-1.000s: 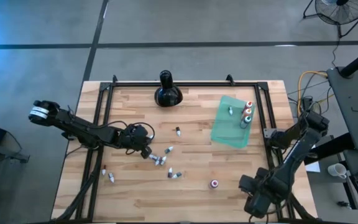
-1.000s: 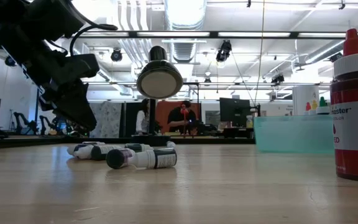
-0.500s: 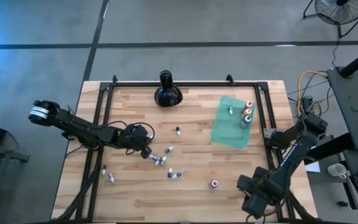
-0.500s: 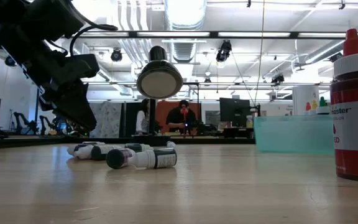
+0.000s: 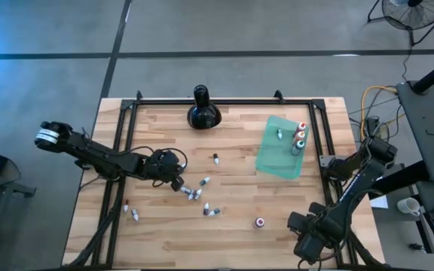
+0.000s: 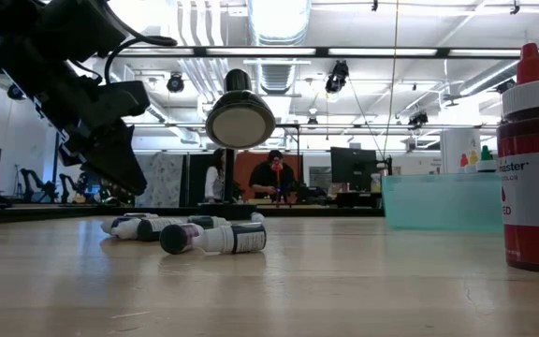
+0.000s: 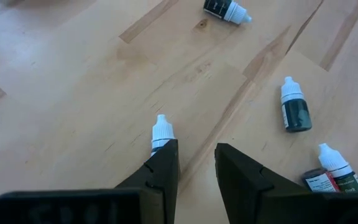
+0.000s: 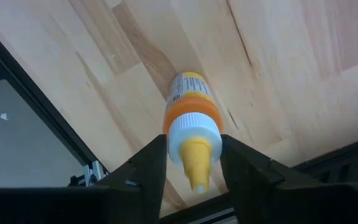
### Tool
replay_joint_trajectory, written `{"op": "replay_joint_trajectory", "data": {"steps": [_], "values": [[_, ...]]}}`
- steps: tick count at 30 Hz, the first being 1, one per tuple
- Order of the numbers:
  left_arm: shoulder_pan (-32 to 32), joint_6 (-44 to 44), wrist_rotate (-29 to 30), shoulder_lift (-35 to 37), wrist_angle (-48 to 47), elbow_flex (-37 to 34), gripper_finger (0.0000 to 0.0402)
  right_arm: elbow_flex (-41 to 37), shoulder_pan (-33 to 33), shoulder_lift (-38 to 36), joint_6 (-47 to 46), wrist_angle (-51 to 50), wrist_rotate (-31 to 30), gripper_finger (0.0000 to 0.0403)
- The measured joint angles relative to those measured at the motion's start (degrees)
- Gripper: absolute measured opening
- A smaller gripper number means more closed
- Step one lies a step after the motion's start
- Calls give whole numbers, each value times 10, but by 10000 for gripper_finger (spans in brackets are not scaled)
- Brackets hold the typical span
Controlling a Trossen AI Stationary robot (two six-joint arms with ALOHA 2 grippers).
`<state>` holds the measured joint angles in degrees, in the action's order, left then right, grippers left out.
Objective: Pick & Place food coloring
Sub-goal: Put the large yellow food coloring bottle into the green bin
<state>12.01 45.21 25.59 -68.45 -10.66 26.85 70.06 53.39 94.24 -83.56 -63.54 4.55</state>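
**On the plank table: right claw pinches an orange dropper**

Around the teal sheet point(image 5: 281, 147) the scene arranges itself. The table point(image 5: 164, 233) is pale wood planking inside a black frame, standing on grey concrete. The low view looks across it into a workshop with ceiling lights, ducts and monitors; a person point(image 6: 272, 174) sits far behind. A black bulbous object point(image 5: 202, 111) stands well left of the sheet, at the table's far edge.

Three droppers point(image 5: 301, 137) stand upright on the sheet's right side, with a tiny vial point(image 5: 279, 133) to their left. A lone vial point(image 5: 215, 159) lies left of the sheet. Farther left and nearer the front, a loose cluster of vials point(image 5: 198, 191) lies on its sides, with more at the front left point(image 5: 132, 213). A red dropper point(image 5: 260, 222) stands in front of the sheet; in the low view it fills the right edge.

The right gripper point(image 8: 192, 163), at the table's front right corner, in front of the sheet, pinches an orange-and-yellow dropper point(image 8: 191, 124) between its fingers, which press on the white collar below the yellow tip.

The left gripper point(image 7: 196, 163) hangs well left of the sheet, over the cluster's left end. Its fingers stand slightly apart with bare wood in the gap; a white-capped vial point(image 7: 161, 132) lies on the table below, partly hidden by one finger. It is not held.
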Motion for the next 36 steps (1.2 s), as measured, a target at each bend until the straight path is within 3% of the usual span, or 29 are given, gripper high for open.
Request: {"op": "replay_joint_trajectory", "data": {"steps": [5,10,14,22,29,36], "values": [[0,0,1,0,0,0,80,0,0,-1,-19,1,3,104],[0,0,1,0,0,0,80,0,0,-1,-47,6,3,108],[0,0,1,0,0,0,80,0,0,-9,-120,-10,-20,103],[0,-2,1,0,2,0,80,81,-10,-71,-302,-274,-160,101],[0,-2,5,0,12,0,80,24,-118,-171,-314,-258,-217,100],[0,0,6,0,17,0,80,-64,-301,-236,-238,-261,-222,107]]}}
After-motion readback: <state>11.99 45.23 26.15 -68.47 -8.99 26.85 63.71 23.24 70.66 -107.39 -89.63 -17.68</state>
